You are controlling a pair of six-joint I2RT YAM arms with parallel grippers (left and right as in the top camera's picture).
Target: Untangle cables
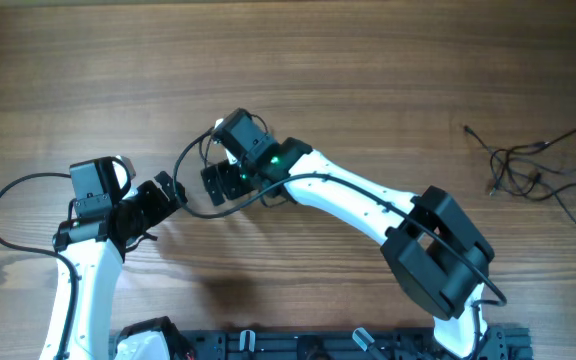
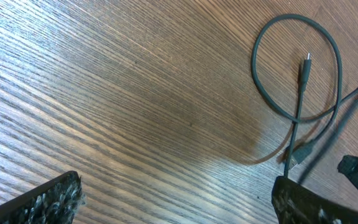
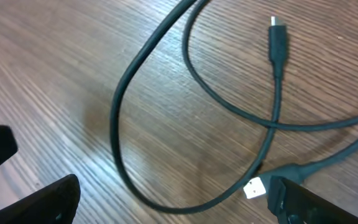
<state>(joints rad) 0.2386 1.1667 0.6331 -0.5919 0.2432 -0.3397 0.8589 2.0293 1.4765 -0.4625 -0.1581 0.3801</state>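
Cables (image 1: 524, 172) first: I've got a thin black tangle lying far out on the right side of the desk (image 1: 368, 60), near the edge of the overhead view. One loose end trails back toward the middle.

Closer in, a short cable (image 3: 115, 124) lies on the wood right under the wrist cameras. It is dark and thicker than that tangle. It curls into a loop and crosses over itself more than once. One slim plug (image 3: 277, 37) lies inside the loop, its metal tip toward the top of the right wrist view. The other end, a white-tipped plug (image 3: 253, 187), sits just below the crossings.

My right claw (image 3: 176, 205) has its jaws spread wide. Between them I see only wood and the lower curve of the loop, so it's gripping nothing. One finger (image 3: 309, 202) is right up against the white tip, and I can't tell whether it touches.

My left claw (image 2: 179, 202) is spread wide too, over bare grain and holding nothing. The loop sits off toward its right-hand side.

From overhead the two claws sit close together left of centre. The left arm (image 1: 88, 270) comes in from the lower left, and the right arm (image 1: 368, 205) stretches across from the lower right.
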